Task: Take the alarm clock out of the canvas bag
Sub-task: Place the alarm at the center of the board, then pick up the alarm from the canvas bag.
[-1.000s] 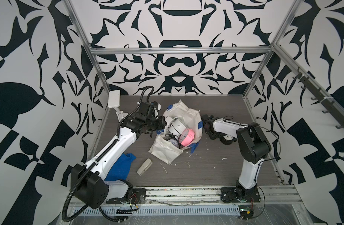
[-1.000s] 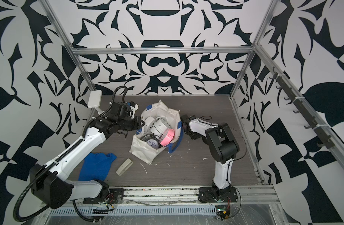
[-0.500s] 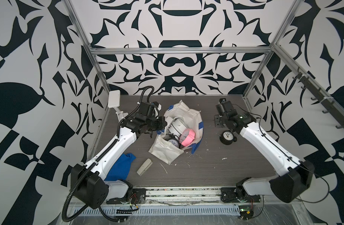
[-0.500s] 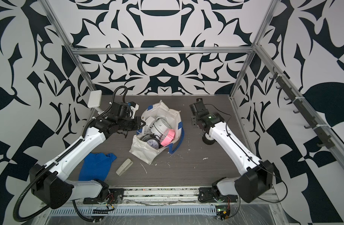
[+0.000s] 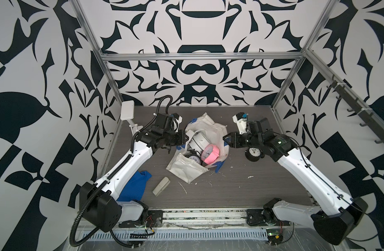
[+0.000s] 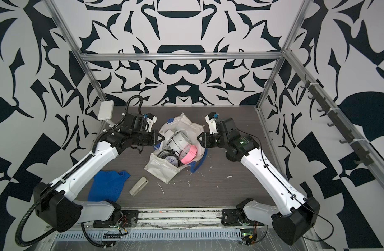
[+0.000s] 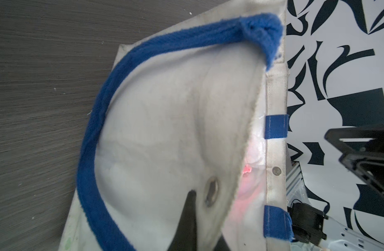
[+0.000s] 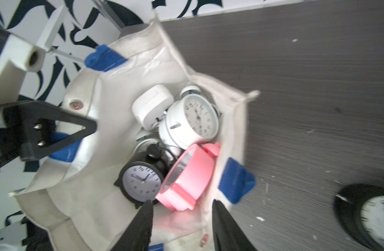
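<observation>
Step in hand: reaching into the canvas bag (image 5: 186, 171) for an alarm clock. Left gripper (image 5: 185, 139) is pinching the bag's rim on its own side, fingers pressed together on the canvas, and is holding the mouth lifted and open. Right gripper (image 8: 182, 203) is hovering at the opposite rim, its jaws standing apart with nothing between them. Its wrist view is looking straight into the opening.

Contents: pink alarm clock (image 8: 187, 176) is lying nearest the right fingertips, tilted on its edge and touching a black alarm clock (image 8: 142, 181) with a pale face. White alarm clock (image 8: 192, 120) is sitting deeper in. Black clock outside (image 5: 253, 153) is resting on the table (image 5: 230, 191), near the bag and partly under the right arm.

Judgement: task is looking partly done, with several clocks lying inside. Next move is calling for the right gripper to pass the rim without snagging the blue patch, then to close across the pink body. Left pinch is needing to hold firm, or the mouth is going to sag. Round casings are likely to slip, and neighbouring clocks may drag along.
</observation>
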Robot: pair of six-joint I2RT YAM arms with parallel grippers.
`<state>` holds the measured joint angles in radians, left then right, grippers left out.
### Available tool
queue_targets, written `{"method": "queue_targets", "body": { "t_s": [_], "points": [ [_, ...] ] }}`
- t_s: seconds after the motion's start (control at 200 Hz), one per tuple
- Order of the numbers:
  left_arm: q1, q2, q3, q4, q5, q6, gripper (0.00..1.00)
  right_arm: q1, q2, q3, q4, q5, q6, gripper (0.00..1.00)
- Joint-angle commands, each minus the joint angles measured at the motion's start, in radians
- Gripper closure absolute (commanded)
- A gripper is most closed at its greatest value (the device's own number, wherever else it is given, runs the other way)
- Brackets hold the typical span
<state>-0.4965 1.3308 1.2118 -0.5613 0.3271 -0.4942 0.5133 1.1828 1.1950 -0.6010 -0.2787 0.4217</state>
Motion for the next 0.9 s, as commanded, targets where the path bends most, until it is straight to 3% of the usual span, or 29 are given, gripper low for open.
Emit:
{"method": "queue_targets", "body": {
  "t_s": [0.0, 0.12, 0.335, 0.56, 0.895],
  "points": [
    [-0.007, 0.006, 0.024, 0.015, 0.095, -0.008, 1.00, 0.049, 0.026, -0.026, 0.127, -0.089, 0.056, 0.52],
    [-0.007, 0.017, 0.012, 0.014, 0.050, 0.003, 1.00, 0.096, 0.093, -0.013, 0.134, -0.103, 0.075, 0.53],
    [-0.008, 0.018, 0.006, 0.036, 0.077, -0.007, 1.00, 0.203, 0.201, 0.008, 0.127, -0.052, 0.075, 0.54],
    [-0.009, 0.012, 0.017, 0.030, 0.059, 0.003, 1.00, 0.284, 0.220, -0.034, 0.164, -0.057, 0.110, 0.55],
    [-0.060, -0.031, 0.051, 0.023, -0.028, 0.044, 1.00, 0.293, 0.145, 0.091, -0.082, 0.268, 0.073, 0.56]
  ]
}}
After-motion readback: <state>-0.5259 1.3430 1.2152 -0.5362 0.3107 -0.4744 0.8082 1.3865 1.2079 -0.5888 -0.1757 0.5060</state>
